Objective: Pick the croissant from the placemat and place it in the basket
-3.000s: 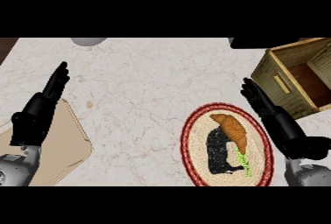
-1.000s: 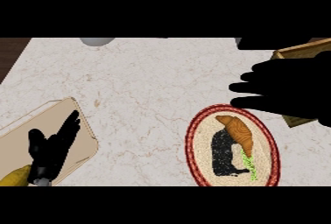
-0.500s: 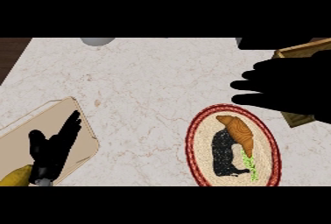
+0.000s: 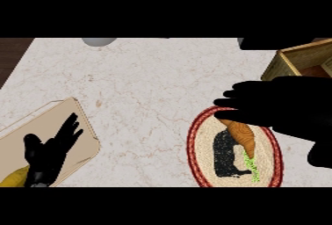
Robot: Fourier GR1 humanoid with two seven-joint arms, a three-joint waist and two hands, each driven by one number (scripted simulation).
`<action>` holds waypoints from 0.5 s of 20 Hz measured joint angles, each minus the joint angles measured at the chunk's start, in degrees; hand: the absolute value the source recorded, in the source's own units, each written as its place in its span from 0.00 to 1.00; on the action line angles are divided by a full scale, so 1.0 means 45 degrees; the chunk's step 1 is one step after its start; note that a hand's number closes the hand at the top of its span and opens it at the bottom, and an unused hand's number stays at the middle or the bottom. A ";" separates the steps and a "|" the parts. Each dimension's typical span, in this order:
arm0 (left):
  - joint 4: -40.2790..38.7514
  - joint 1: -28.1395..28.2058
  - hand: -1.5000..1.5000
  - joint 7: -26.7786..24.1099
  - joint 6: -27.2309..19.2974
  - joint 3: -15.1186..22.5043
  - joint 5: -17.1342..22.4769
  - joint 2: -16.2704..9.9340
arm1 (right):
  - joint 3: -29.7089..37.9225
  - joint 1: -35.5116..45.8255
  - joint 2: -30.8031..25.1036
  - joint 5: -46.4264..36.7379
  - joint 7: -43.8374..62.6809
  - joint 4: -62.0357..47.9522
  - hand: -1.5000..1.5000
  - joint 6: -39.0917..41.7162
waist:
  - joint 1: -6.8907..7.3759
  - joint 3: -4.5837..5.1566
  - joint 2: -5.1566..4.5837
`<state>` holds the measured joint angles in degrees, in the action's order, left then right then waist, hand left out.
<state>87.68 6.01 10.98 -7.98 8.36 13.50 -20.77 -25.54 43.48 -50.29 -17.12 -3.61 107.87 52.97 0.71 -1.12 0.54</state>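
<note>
Your right hand [image 4: 285,105] is hanging over the top end of the placemat [image 4: 198,151], showing only as a black silhouette. Fingers are pointing left, but I cannot tell whether they are spread or closing, or whether they are touching anything.

The task's thing is lying on the placemat: an orange, tapered item [image 4: 243,134]. It's looking like a croissant, so you're working with what is actually there. Its upper end is sitting right under the fingers, partly hidden.

The basket [image 4: 285,61] is sitting at the upper right, close behind the hand.

Left hand [image 4: 52,147] is resting open on the cutting board [image 4: 77,114] at lower left, fingers straight, with something yellow [image 4: 13,178] beside it.

Risks I'm seeing from here:
- You're over one end only, so the item could pivot or slip out on the lift.
- The hand is blocking its own view, so you're judging contact blind.
- Fingers could be catching the placemat rim and dragging it.
- The basket wall is close; a low transfer could be clipping it.
</note>
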 measured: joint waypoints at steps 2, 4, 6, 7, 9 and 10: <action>0.0187 0.0118 0.50 0.0093 0.0002 -0.0020 -0.0002 -0.0020 | -0.0267 -0.0382 0.0208 -0.0511 -0.0142 -0.0004 0.00 -0.0329 | -0.0004 0.0011 -0.0007; 0.0154 0.0090 0.50 0.0154 -0.0116 -0.0013 -0.0138 0.0044 | -0.0582 -0.0663 0.0444 -0.1060 -0.0264 -0.0053 0.00 -0.0645 | -0.0015 0.0001 -0.0009; 0.0148 0.0083 0.50 0.0160 -0.0047 -0.0065 -0.0113 0.0045 | -0.0913 -0.0888 0.0464 -0.1808 -0.0582 -0.0233 0.00 -0.1033 | 0.0000 0.0006 -0.0026; 0.0110 0.0086 0.50 0.0126 -0.0015 -0.0095 -0.0102 0.0055 | -0.1077 -0.1055 0.0432 -0.2169 -0.0731 -0.0326 0.00 -0.1258 | -0.0010 -0.0004 -0.0029; 0.0027 0.0043 0.50 0.0126 0.0110 -0.0191 -0.0063 -0.0008 | -0.1424 -0.1293 0.0405 -0.2866 -0.1070 -0.0550 0.00 -0.1655 | -0.0012 -0.0001 -0.0036; -0.0014 0.0020 0.50 0.0113 0.0080 -0.0221 -0.0091 0.0027 | -0.1561 -0.1350 0.0443 -0.3188 -0.1231 -0.0764 0.00 -0.1854 | 0.0000 -0.0004 -0.0037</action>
<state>87.62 6.10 11.49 -7.62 7.37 13.09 -20.65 -32.56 37.41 -48.29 -31.47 -9.14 104.43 44.62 0.71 -1.13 0.37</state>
